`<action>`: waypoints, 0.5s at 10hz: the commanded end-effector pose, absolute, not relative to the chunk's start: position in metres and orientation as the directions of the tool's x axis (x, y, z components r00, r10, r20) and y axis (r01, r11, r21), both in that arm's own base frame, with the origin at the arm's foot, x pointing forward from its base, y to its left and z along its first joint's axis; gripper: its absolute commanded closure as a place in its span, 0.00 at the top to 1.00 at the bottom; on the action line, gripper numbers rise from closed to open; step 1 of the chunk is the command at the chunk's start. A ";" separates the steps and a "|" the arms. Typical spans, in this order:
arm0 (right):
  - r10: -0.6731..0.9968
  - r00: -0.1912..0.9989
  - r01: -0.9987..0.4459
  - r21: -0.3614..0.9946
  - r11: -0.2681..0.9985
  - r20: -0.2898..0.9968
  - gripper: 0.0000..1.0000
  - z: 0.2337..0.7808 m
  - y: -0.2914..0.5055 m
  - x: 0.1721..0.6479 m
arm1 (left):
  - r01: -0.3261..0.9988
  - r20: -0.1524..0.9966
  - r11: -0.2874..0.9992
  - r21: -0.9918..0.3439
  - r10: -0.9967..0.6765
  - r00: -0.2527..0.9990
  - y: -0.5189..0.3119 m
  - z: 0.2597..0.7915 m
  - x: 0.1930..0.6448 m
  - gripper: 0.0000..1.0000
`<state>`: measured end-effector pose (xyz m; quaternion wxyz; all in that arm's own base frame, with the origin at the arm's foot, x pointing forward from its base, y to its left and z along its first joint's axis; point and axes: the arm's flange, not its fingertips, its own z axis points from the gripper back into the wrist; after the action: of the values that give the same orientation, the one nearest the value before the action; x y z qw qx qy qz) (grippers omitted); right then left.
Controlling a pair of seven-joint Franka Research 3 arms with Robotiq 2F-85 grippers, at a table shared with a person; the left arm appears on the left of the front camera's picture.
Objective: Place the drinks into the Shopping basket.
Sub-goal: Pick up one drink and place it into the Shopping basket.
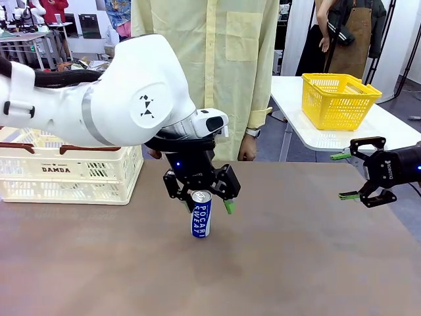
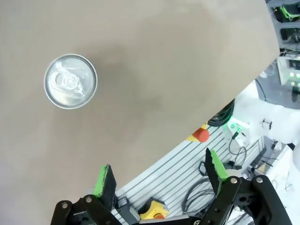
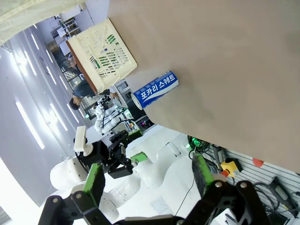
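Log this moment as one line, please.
left claw: open, above blue can | right claw: open, empty | Shopping basket: contents unclear

The can (image 1: 201, 214) is blue with white lettering and a silver top. The basket (image 1: 69, 172) is cream-white with a brown rim; the table (image 1: 296, 263) is grey-brown.

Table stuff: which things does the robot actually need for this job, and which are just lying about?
Needed:
blue can, standing upright
cream basket
left end effector, open above the can

Lying about:
yellow basket on the far white table
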<state>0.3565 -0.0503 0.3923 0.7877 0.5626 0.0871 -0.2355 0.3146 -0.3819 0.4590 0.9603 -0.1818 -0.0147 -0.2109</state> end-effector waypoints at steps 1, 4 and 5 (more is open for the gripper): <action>-0.274 0.868 0.481 0.839 0.255 -0.415 1.00 0.397 -0.051 0.356 | 0.402 0.105 0.848 -0.345 -0.391 0.914 -0.381 0.459 0.320 1.00; -0.274 0.868 0.481 0.839 0.255 -0.415 1.00 0.397 -0.051 0.356 | 0.213 0.064 0.959 -0.189 -0.204 0.977 -0.401 0.439 0.356 1.00; -0.274 0.868 0.481 0.839 0.255 -0.415 1.00 0.397 -0.051 0.356 | 0.203 0.042 0.965 -0.167 -0.198 0.979 -0.404 0.438 0.366 1.00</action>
<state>0.3565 -0.0503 0.3923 0.7877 0.5626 0.0871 -0.2355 0.3553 -0.3846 0.4324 0.9874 -0.1062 -0.0217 -0.1151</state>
